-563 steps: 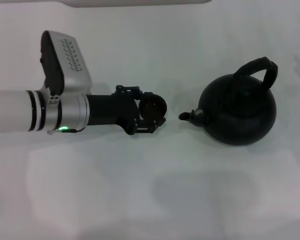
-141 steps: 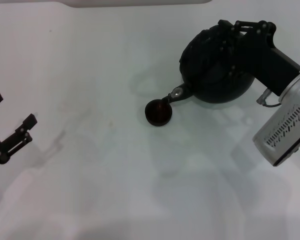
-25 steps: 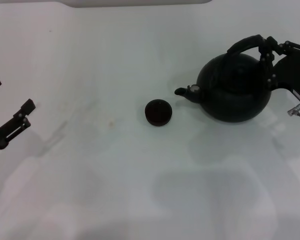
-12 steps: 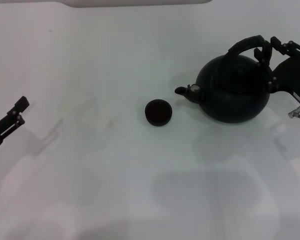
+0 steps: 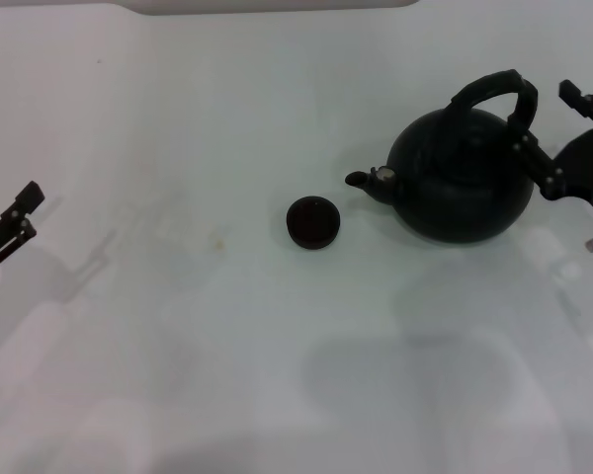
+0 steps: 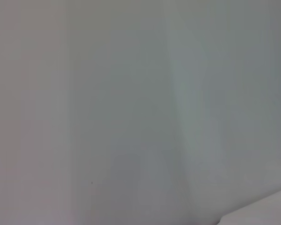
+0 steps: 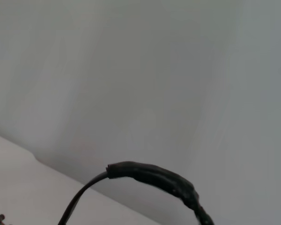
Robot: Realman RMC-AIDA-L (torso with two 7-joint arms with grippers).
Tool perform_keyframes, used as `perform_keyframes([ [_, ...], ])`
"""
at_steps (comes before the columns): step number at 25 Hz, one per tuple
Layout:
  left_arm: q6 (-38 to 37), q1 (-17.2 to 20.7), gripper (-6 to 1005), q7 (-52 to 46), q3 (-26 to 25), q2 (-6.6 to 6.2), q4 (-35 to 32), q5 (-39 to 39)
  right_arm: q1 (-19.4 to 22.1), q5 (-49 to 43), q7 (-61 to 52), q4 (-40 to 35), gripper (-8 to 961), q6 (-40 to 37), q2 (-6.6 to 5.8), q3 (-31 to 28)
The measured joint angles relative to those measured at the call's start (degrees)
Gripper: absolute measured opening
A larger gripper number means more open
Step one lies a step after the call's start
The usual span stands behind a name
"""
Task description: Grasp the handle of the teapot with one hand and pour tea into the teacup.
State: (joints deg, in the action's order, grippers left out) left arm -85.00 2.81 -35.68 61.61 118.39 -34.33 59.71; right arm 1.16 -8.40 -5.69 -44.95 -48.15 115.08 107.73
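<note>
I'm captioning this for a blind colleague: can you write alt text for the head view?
A round black teapot stands upright on a white table, its spout pointing at a small dark teacup set apart from it. The right hand sits open just beside the teapot's arched handle, not gripping it; the left hand is at the far edge.

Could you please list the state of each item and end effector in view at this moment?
teapot: upright on the table, lid on, spout toward the teacup.
handle: raised over the teapot, nothing gripping it.
teacup: upright on the table, apart from the spout.
right end effector: open, beside the teapot, clear of the handle.
left end effector: at the left edge, away from everything.
</note>
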Motion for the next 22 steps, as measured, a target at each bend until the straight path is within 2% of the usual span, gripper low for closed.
perform_keyframes([
  [1, 0.0, 0.0, 841, 0.0, 0.0, -0.01, -0.1, 0.0, 0.4, 0.0, 0.0, 0.0, 565, -0.8, -0.04, 0.0],
  [7, 0.5, 0.2, 841, -0.1, -0.2, -0.31, -0.1, 0.0, 3.4, 0.0, 0.0, 0.2, 647, -6.3, -0.21, -0.9],
  [14, 0.7, 0.3, 840, -2.7, -2.9, -0.31, -0.2, 0.4, 6.5, -0.2, 0.8, 2.7, 645, -13.8, 0.13, -3.3],
  [22, 2.1, -0.5, 841, -10.7, -6.6, -0.77, -0.4, 3.1, 4.9, 2.1, -6.9, 11.5, 642, -25.3, -0.13, -10.8],
])
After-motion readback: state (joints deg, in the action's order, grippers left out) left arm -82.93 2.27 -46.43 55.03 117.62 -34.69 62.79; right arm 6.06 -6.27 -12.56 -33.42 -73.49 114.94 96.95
